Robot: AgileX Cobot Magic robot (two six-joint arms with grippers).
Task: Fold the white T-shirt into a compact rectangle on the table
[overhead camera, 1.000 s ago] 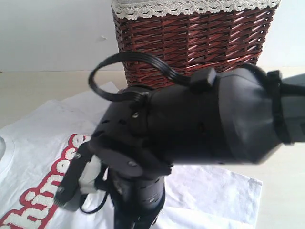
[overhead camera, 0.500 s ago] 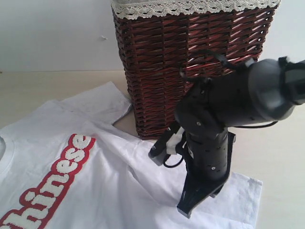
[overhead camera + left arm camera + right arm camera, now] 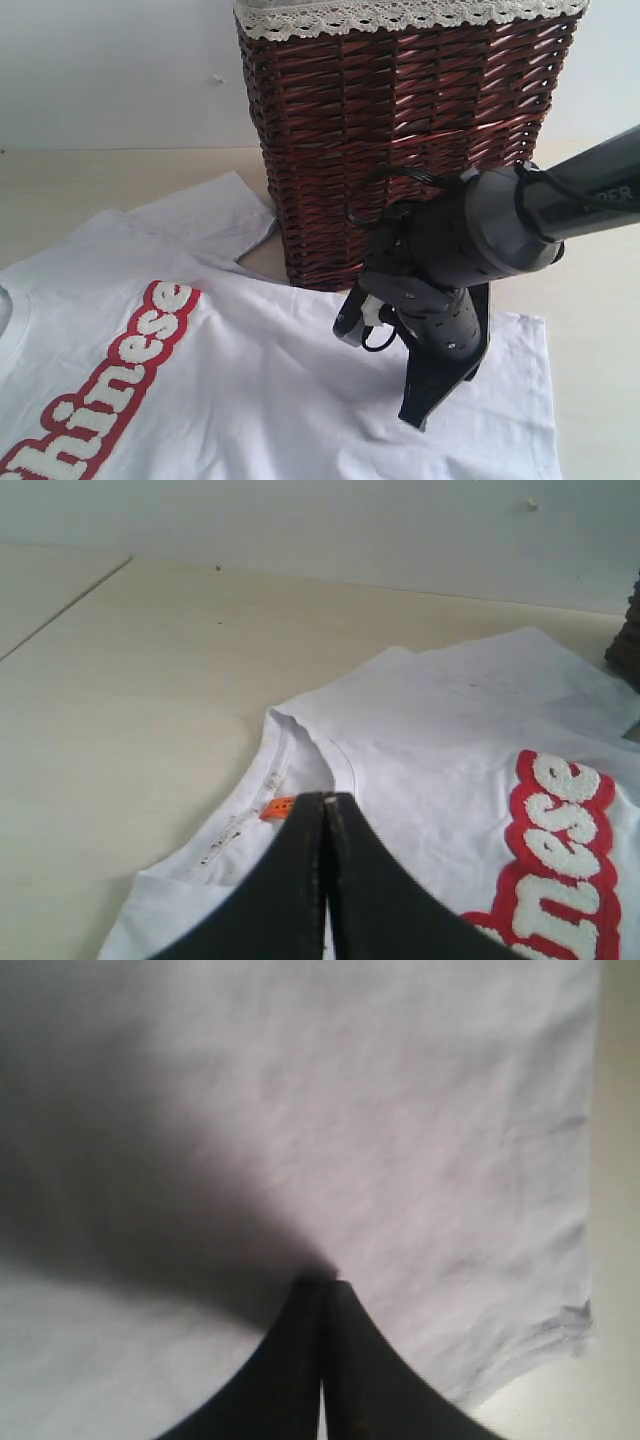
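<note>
The white T-shirt (image 3: 250, 380) lies spread flat on the table (image 3: 80, 190), with red-outlined lettering (image 3: 110, 390) at the lower left. My right gripper (image 3: 418, 418) points down onto the shirt's body close to the hem. In the right wrist view this gripper (image 3: 322, 1282) is shut, its tips at the cloth (image 3: 400, 1110), and no fold shows between them. My left gripper (image 3: 325, 798) is shut and empty, hovering over the collar beside the orange tag (image 3: 279, 807). It does not show in the exterior view.
A dark brown wicker basket (image 3: 400, 140) with a lace rim stands on the table just behind the shirt, close to my right arm. Bare table (image 3: 120, 680) stretches beyond the collar. The hem's corner (image 3: 578, 1322) lies near bare table (image 3: 620, 1160).
My right arm swung away from the camera to the right and came down onto the shirt near the hem. The cloth by the hem now reaches farther back.
</note>
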